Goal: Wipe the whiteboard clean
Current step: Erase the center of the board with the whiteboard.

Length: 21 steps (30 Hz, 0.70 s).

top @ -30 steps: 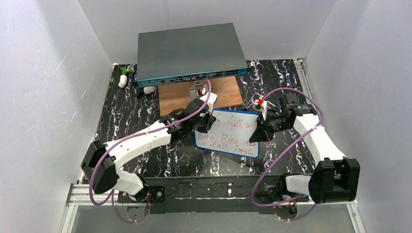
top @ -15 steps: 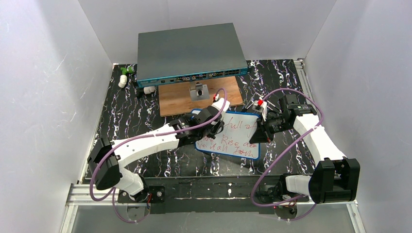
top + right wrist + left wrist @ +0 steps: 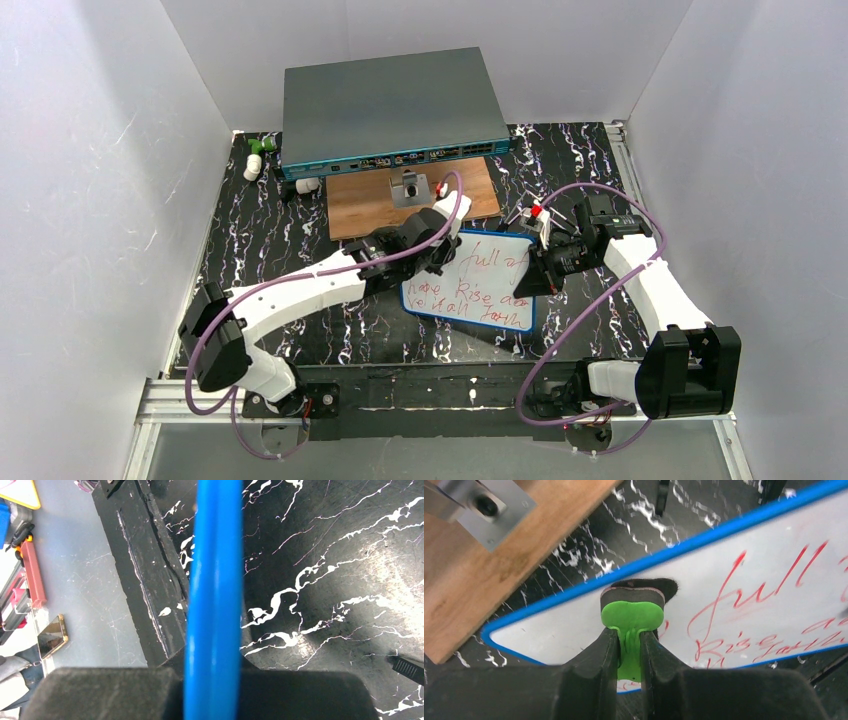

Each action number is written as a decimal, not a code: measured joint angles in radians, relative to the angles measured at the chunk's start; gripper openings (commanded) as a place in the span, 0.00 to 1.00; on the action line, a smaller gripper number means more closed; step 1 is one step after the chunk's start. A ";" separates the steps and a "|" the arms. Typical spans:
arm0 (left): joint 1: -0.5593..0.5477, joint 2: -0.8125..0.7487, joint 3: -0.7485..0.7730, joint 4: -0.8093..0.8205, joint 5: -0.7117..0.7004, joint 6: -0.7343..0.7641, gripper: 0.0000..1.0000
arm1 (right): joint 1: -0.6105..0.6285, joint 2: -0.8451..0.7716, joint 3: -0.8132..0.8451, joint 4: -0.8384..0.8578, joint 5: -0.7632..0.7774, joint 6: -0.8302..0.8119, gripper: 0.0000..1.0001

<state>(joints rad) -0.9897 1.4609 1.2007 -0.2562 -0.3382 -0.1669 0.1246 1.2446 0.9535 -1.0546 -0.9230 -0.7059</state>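
At the far left of the black marbled table (image 3: pixel 250 260), several small white and green caps (image 3: pixel 256 156) are lying near the back corner, well apart from the work area. Moving right, the grey-teal network switch (image 3: pixel 390 100) is sitting at the back, and the brown wooden board (image 3: pixel 365 208) carrying a small metal bracket (image 3: pixel 408 188) is lying just in front of it. Next, the left gripper (image 3: pixel 629 641) is reaching over the upper-left corner of the whiteboard (image 3: pixel 480 288), its 2 fingers clenching the green handle of an eraser (image 3: pixel 632 611), whose dark felt pad is pressing against the white surface just inside the blue frame. The whiteboard is being held up right of centre above the table, just in front of the wooden board. Farther right, the right gripper (image 3: pixel 537 268) is clamping the right edge of the whiteboard, with the blue frame (image 3: pixel 212 580) running edge-on between its jaws, apparently bracing the board for wiping. Judged from these views, the task is standing at an early stage: only the area around the pad at the upper-left corner is showing bare white, while about 3 lines of red handwriting (image 3: pixel 764 587) are covering the middle and right of the surface and are awaiting erasure.
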 measured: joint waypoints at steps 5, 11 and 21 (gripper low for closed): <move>-0.013 -0.024 -0.127 0.037 0.035 -0.005 0.00 | 0.000 0.001 0.000 -0.003 -0.001 0.019 0.01; -0.032 -0.037 -0.214 0.040 0.067 -0.010 0.00 | 0.000 0.001 0.000 0.000 0.000 0.017 0.01; -0.069 -0.033 -0.209 0.035 0.045 0.055 0.00 | 0.000 0.001 0.000 0.000 0.001 -0.009 0.01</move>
<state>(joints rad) -1.0584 1.4281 0.9916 -0.2207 -0.2928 -0.1120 0.1246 1.2453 0.9535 -1.0542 -0.9218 -0.7151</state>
